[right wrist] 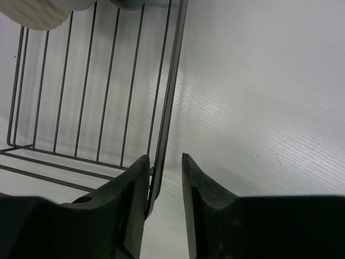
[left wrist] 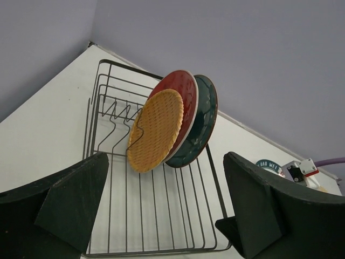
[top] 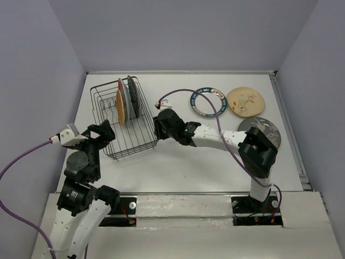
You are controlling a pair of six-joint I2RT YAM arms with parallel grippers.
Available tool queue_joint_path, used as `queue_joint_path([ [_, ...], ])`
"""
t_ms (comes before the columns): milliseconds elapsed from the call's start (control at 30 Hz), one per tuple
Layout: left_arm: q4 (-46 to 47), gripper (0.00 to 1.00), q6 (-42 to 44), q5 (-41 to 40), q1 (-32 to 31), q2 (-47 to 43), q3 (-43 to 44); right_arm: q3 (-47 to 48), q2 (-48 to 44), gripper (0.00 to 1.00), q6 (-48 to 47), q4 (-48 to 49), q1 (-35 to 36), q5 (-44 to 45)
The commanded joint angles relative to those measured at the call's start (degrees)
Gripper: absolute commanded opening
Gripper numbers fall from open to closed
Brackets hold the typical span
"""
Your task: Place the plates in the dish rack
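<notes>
Low centre in the right wrist view, my right gripper [right wrist: 163, 157] straddles the dish rack [right wrist: 171, 81] rim, jaws narrowly apart, seemingly unclamped; my left gripper [left wrist: 166, 162] gapes wide.

High rear overview; both wrist views close to dish rack [top: 135, 135]

A white table [top: 215, 167] fills the middle of the overhead view, walled in grey. A dark wire dish rack [top: 135, 141] stands on it at upper left of centre. Three plates lie flat at upper right: a white plate with a dark patterned rim [top: 202, 102], just right of it a cream floral plate [top: 245, 102], and below that a grey plate [top: 267, 128], partly hidden.
</notes>
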Motion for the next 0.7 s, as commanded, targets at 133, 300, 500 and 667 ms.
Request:
queue_joint_path([
  [133,3.37,0.99,1.43,1.87,0.71,0.16,-0.68,2.95,0.73,0.24,-3.31,-2.81,-3.47,7.05],
  [300,3.46,0.99,1.43,2.13,0.89,-0.19,-0.77,4.18,0.3,0.24,-6.2,-3.69,-4.88,8.63],
  [500,3.55,0.99,1.43,2.83,0.97,-0.28,-0.77,5.23,-0.93,0.45,-7.96,-5.44,-7.69,7.14],
  [667,3.9,0.99,1.34,3.27,1.24,-0.45,-0.77,7.43,-4.0,0.65,-8.76,-8.44,-7.69,0.65],
])
